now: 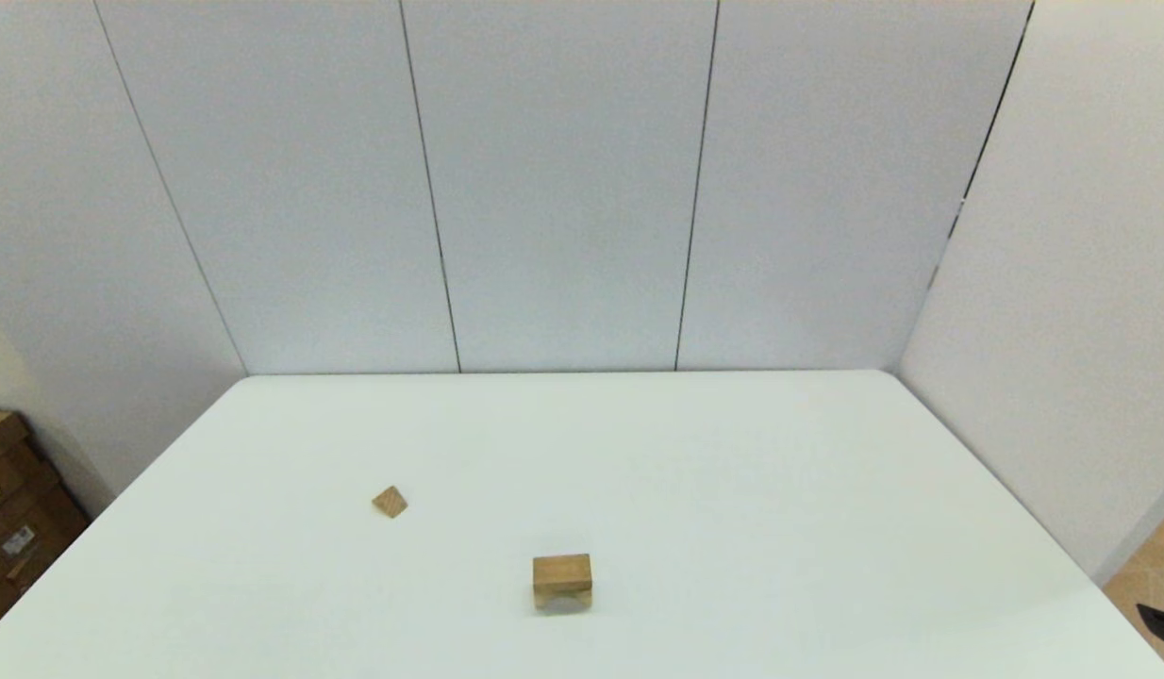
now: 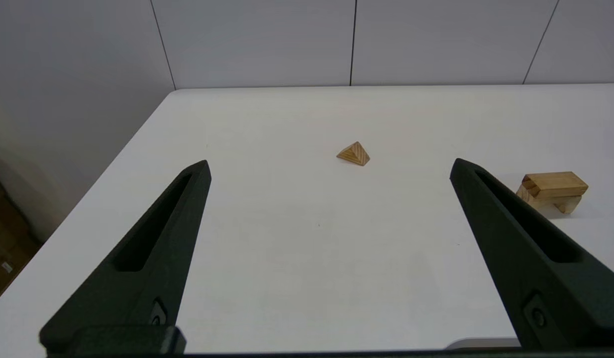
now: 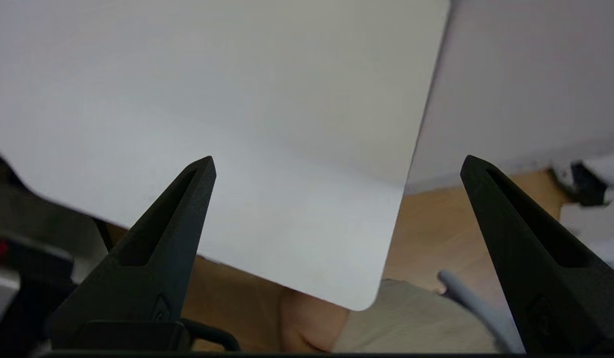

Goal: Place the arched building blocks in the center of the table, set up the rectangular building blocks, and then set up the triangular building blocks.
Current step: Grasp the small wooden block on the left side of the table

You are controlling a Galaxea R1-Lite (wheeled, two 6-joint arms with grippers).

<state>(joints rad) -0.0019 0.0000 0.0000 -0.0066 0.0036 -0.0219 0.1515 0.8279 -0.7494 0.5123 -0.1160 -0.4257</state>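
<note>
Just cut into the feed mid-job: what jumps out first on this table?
The little stack near the front middle of the white table: the rectangular block lies flat on top of the arch. The small triangular block sits alone to the stack's left and a bit farther back. The left hand hangs open short of it, holding nothing; the right hand is open too, off by the table's corner.

Table (image 1: 733, 490): bare white surface all round triangular block (image 1: 390, 501); sole nearby obstacle, rectangular block (image 1: 561, 571) stacked on arched block (image 1: 563, 598), well apart.
</note>
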